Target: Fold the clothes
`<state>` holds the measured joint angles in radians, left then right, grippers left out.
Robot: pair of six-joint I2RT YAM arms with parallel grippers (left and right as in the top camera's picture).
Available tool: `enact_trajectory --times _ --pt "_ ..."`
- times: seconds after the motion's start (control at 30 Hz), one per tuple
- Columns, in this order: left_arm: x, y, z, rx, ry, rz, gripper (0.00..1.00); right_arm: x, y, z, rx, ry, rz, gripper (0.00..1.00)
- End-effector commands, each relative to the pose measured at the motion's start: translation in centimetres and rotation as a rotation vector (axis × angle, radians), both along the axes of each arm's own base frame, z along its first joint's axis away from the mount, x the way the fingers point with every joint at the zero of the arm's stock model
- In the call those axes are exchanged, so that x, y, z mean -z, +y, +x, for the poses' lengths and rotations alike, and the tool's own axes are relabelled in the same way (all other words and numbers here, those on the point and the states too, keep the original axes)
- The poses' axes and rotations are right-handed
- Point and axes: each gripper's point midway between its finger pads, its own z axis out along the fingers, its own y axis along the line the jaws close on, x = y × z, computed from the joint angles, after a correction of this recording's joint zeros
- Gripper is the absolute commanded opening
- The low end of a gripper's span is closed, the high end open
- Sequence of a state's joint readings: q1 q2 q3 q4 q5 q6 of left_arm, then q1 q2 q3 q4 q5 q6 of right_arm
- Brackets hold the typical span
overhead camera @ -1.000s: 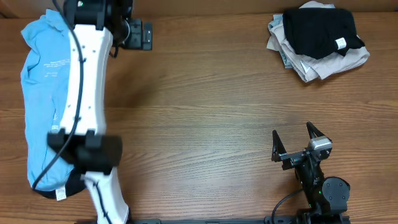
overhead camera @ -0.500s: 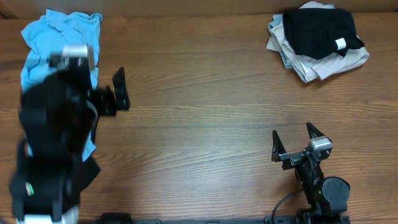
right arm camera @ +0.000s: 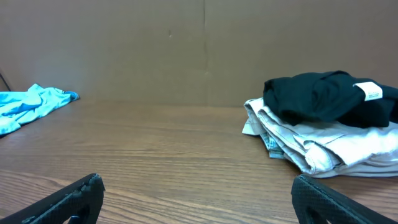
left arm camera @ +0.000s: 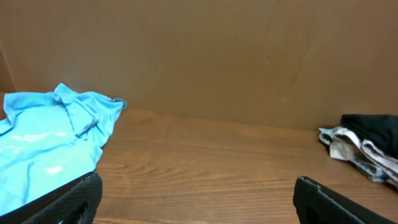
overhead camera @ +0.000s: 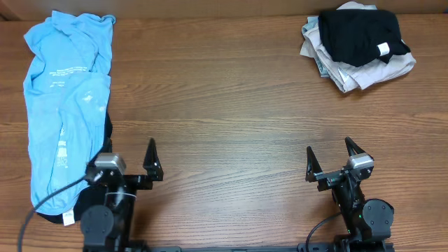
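Note:
A light blue printed tee (overhead camera: 66,105) lies stretched along the table's left side, with a dark edge (overhead camera: 47,217) showing under its near end. It also shows in the left wrist view (left arm camera: 43,146) and the right wrist view (right arm camera: 28,102). A black garment (overhead camera: 360,35) with a white tag (overhead camera: 383,49) sits on top of beige ones (overhead camera: 350,73) at the far right. This pile also shows in the right wrist view (right arm camera: 323,96). My left gripper (overhead camera: 129,159) is open and empty beside the tee's near end. My right gripper (overhead camera: 330,157) is open and empty, well short of the pile.
The wooden table (overhead camera: 224,105) has a brown wall (right arm camera: 186,43) along its far edge. Both arm bases stand at the near edge. In the left wrist view, the pile (left arm camera: 367,146) lies far right.
My left arm has drawn back from over the blue tee at the far left to the near edge. The tee now lies uncovered. The right arm has not moved.

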<state>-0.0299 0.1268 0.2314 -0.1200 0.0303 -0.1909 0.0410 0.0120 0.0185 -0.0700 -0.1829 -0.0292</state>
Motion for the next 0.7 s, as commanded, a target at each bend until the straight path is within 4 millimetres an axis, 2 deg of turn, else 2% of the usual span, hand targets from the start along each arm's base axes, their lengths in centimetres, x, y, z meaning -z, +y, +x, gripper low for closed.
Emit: enact_trajectory --times 0.0,0.2,0.37,0.67 --pt "1.1 0.0 -0.1 0.004 -0.045 0.059 1.00 0.1 0.0 0.0 0.000 -0.005 0.004 1.00" --pt "3.8 0.0 0.3 0.003 -0.047 0.143 1.00 0.1 0.0 0.0 0.000 -0.005 0.004 1.00" --pt "7.3 0.0 0.5 0.010 0.052 0.162 1.00 0.1 0.0 0.0 0.000 -0.005 0.004 1.00" --pt "7.2 0.1 0.5 0.008 0.048 0.162 1.00 0.1 0.0 0.0 0.000 -0.005 0.004 1.00"
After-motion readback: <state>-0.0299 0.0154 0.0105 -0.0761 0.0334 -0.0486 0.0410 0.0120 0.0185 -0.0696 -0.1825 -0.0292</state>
